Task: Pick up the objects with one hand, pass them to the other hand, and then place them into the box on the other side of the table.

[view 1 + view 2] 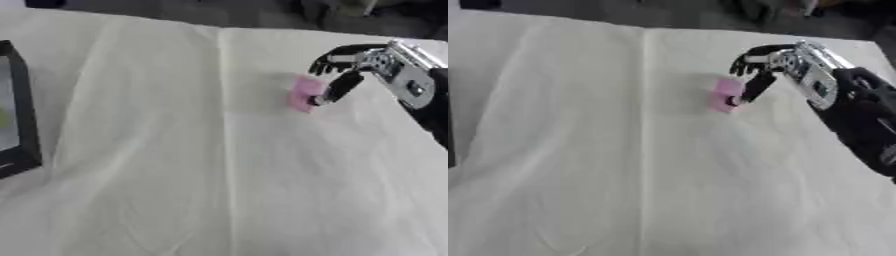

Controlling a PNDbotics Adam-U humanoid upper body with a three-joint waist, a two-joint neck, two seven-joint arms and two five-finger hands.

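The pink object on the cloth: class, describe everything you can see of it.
The pink object is small, blocky and pale pink, its material and details too blurred to tell. It sits on the white cloth right of the centre crease, toward the far side. The right hand curls over it, the thumb touching its right side; whether it is lifted cannot be told.

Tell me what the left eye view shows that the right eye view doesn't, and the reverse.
Only the left eye view shows the black-framed box at the table's left edge; the right eye view catches at most a dark sliver there. The right eye view shows more of the black forearm running down toward the lower right. Both show the right robot hand, fingers curled at the small pink block, on the white cloth-covered table.
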